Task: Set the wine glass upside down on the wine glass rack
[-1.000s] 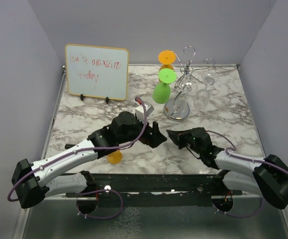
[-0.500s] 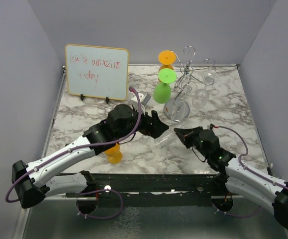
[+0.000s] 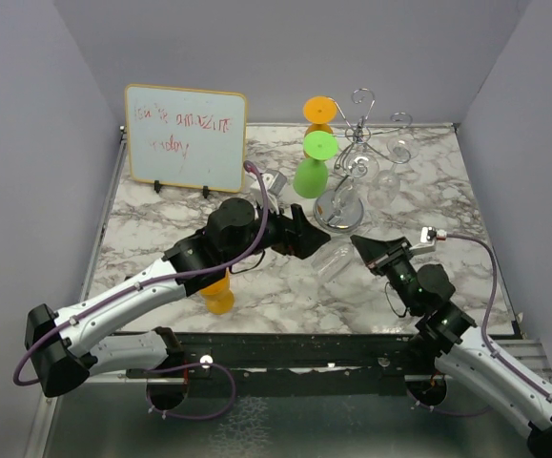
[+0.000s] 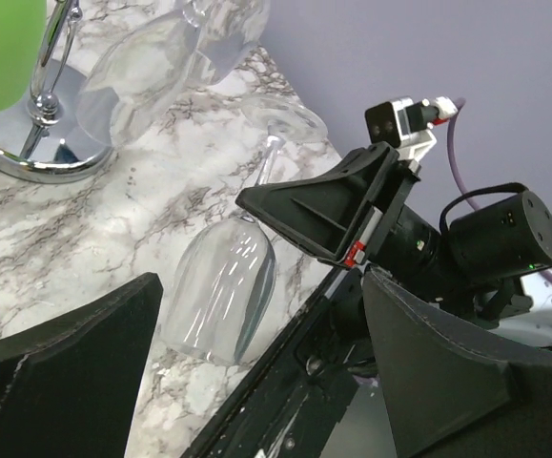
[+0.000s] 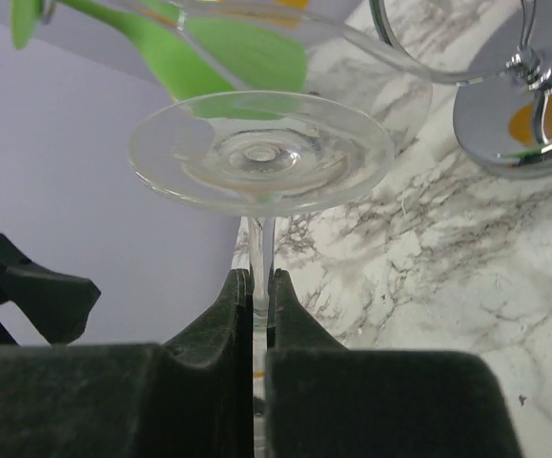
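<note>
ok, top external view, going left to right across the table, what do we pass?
whiteboard → orange glass under the left arm → left gripper → clear wine glass → right gripper, clamped on its stem.

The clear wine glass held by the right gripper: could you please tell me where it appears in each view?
Top external: clear wine glass, centre of the picture.
Left wrist: the glass, centre, bowl downward.
Right wrist: the glass, upper centre, foot on top.
Shared landmark: rack's chrome base.
</note>
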Motion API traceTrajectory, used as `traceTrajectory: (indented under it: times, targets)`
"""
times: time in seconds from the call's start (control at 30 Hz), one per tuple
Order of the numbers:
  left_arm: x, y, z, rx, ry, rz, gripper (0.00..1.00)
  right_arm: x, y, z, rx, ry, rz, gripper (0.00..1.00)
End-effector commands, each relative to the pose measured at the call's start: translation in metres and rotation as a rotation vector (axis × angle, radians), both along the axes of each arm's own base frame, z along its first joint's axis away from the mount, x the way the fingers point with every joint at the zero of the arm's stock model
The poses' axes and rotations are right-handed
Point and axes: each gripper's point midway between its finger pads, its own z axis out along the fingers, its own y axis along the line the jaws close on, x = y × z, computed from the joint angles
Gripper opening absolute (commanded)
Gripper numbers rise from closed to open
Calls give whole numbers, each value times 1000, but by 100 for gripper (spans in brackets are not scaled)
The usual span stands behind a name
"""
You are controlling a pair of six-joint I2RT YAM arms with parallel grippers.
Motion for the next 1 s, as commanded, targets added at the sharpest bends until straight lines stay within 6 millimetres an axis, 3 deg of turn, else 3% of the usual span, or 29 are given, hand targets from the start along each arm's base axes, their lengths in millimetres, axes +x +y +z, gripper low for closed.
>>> traceTrajectory:
  times: [0.0,0.3,0.53,0.8,0.97]
  targets:
    - [1,-9,23,-93,-6,-9,88,-6,-7,25,-173,-236,14,1]
    - [-1,-19,38,-198,55,-19,89,-23,18,48,-400,-514,191,1]
    - [9,-21,24,-232,236,72,91,-38,54,61,-486,-700,392,1]
    - [23,-15,-9,-308,442,95,99,-47,65,61,-645,-899,479,1]
    - [19,-18,-12,-349,505,16,92,-47,70,55,-664,-916,507,1]
